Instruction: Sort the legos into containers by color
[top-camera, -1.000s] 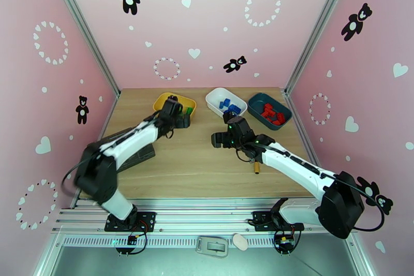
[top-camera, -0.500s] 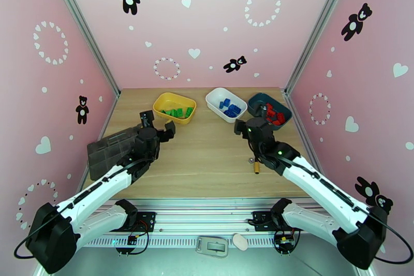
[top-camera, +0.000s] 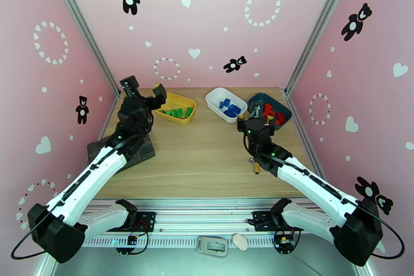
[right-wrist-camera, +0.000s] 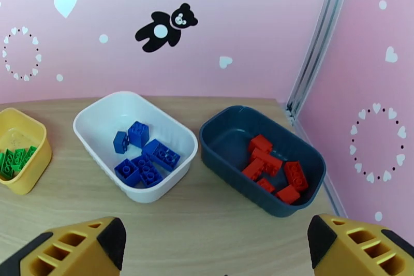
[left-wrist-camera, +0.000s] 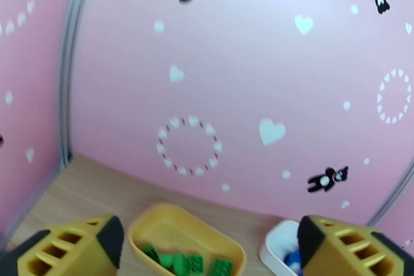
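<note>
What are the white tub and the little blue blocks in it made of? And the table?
The white rounded-rectangle tub looks like smooth, glossy plastic: thin rolled rim, soft sheen. The small blue studded bricks look like hard moulded plastic, crisp studs. The light brown tabletop shows wood grain, perhaps a printed laminate.

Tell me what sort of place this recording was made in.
Probably a purpose-built robot test booth: pink panels printed with bears and hearts, held in aluminium framing, enclose a wooden tabletop, and two arms are bolted to a metal rail at its near edge.
</note>
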You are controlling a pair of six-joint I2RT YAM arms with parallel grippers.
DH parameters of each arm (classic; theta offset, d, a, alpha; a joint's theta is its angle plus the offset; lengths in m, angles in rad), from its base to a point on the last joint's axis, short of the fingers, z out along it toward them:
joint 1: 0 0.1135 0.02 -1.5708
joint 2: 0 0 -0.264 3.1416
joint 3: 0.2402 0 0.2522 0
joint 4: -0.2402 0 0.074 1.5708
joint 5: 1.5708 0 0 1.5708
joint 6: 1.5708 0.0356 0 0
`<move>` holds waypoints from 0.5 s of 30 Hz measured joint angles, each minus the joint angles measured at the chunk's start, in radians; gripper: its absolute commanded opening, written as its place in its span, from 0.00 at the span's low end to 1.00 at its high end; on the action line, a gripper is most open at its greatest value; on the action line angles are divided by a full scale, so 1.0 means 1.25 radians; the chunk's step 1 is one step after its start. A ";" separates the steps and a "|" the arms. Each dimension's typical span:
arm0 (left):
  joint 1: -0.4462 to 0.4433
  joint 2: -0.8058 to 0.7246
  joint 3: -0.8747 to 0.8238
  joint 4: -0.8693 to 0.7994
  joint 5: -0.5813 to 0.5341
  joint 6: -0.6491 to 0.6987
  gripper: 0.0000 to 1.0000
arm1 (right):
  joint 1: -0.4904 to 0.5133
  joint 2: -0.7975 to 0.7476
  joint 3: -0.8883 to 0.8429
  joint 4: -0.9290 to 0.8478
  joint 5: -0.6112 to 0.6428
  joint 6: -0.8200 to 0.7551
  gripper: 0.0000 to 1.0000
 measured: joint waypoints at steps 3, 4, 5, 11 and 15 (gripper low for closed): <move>0.009 0.017 0.001 0.019 0.006 0.038 0.98 | -0.037 0.005 -0.003 0.027 -0.017 -0.035 0.99; 0.011 0.024 0.001 0.019 0.015 0.047 0.98 | -0.045 0.009 -0.003 0.035 -0.018 -0.043 0.99; 0.012 0.032 -0.002 0.023 0.029 0.058 0.98 | -0.054 0.014 -0.003 0.043 -0.020 -0.055 0.99; 0.074 0.020 -0.170 0.085 0.038 0.094 0.98 | -0.141 0.027 -0.071 0.107 -0.026 -0.078 0.99; 0.177 0.045 -0.315 0.092 0.009 0.078 0.98 | -0.209 0.051 -0.168 0.162 -0.038 -0.076 0.99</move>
